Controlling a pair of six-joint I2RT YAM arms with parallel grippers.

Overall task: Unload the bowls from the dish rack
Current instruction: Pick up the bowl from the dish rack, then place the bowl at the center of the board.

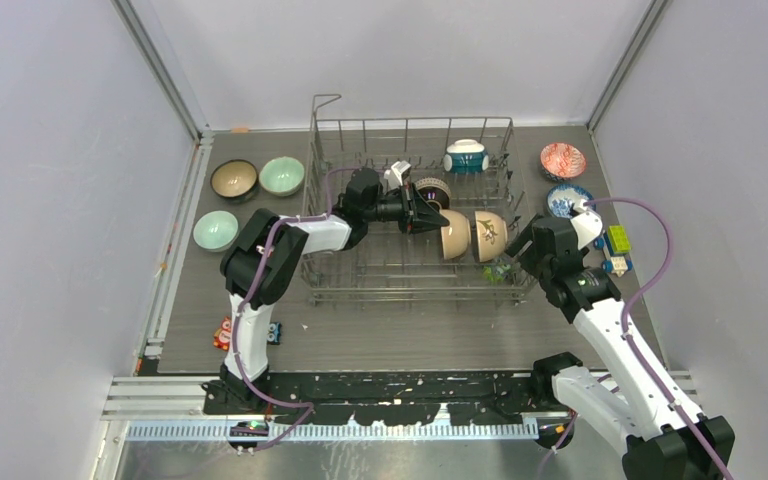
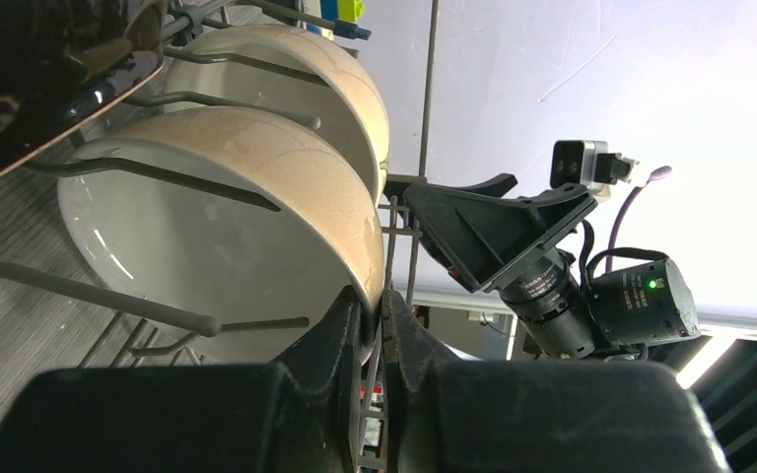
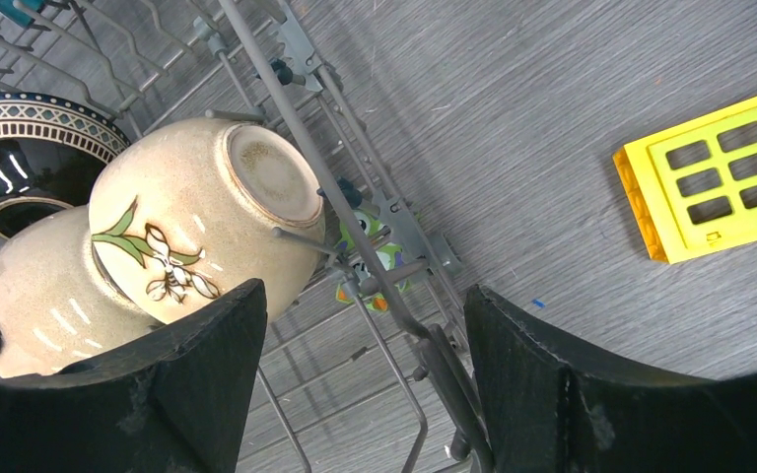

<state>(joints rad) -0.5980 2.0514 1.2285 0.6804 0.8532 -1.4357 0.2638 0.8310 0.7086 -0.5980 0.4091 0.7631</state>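
Tabletop (image 1: 410,335): cream bowl (image 2: 256,177) (rim only) inside left gripper (image 2: 375,317).

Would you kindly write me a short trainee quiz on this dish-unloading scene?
1. True or false: the right gripper is shut.
2. How many round ceramic bowls sit on the table left of the large grey wire dish rack?
3. The left gripper pinches the rim of which bowl? A teal-and-white; B cream speckled ceramic bowl; C red patterned.
Key: 1 false, it is open; 2 three; 3 B.
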